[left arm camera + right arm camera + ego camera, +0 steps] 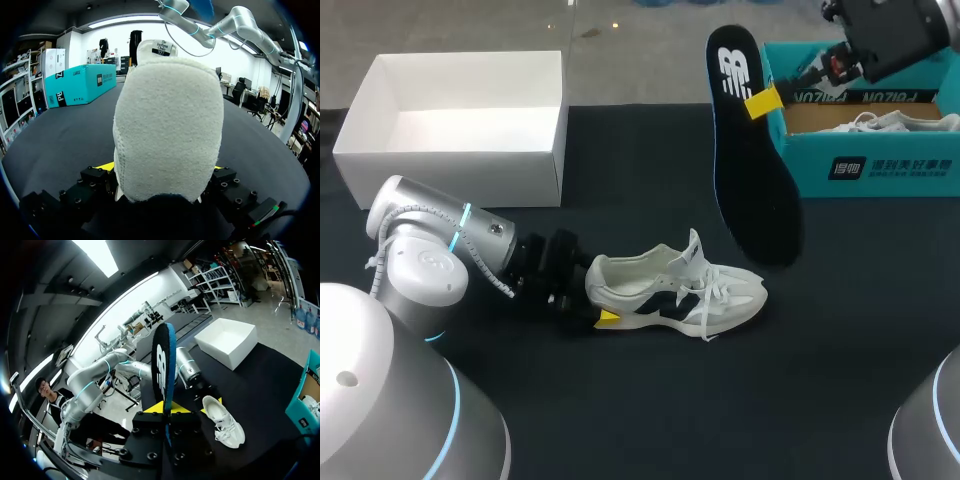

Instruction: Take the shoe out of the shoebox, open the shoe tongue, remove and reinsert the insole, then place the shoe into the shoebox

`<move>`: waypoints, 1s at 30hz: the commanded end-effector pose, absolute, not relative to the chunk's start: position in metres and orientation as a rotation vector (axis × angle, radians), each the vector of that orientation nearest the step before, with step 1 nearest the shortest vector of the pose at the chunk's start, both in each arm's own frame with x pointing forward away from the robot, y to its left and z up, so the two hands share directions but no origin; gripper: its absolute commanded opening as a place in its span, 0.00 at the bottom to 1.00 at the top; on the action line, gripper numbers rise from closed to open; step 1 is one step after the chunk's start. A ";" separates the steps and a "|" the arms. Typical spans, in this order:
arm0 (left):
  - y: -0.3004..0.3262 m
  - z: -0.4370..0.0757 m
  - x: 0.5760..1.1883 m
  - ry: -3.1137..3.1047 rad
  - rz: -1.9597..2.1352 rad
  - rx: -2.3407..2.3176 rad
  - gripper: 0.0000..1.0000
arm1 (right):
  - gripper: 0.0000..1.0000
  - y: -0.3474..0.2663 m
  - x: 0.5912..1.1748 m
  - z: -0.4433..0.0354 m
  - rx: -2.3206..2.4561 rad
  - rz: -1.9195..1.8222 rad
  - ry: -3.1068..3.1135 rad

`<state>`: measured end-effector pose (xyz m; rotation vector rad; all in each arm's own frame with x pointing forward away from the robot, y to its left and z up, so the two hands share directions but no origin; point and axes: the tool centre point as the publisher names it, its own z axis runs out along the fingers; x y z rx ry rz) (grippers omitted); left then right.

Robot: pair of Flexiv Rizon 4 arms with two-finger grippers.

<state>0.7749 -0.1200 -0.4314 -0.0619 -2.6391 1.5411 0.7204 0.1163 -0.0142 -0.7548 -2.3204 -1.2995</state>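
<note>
Black table [620, 420] holds the shoe [675, 290], heel clamped by the left gripper [598, 305], while the right gripper [767, 100] pinches the insole [752, 170] aloft near the shoebox [870, 165], where so slight a hold may let it swing and miss the shoe's opening.

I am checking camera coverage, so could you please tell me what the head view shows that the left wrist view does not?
Of the two, only the head view shows the white box, the right gripper holding the black insole, and the shoe side-on with its laces. Only the left wrist view shows the shoe's heel square-on, clamped in the left gripper. Both show the shoe, the left gripper and the teal shoebox.
</note>
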 end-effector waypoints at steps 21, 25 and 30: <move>-0.120 -0.436 0.775 -2.640 1.539 -0.062 0.00 | 0.00 0.127 0.635 -0.010 -0.953 -1.523 -2.261; -0.120 -0.436 0.775 -2.640 1.539 -0.062 0.00 | 0.00 0.127 0.631 -0.010 -0.926 -1.533 -2.273; -0.120 -0.436 0.775 -2.640 1.539 -0.062 0.00 | 0.00 0.128 0.624 -0.007 -0.871 -1.532 -2.307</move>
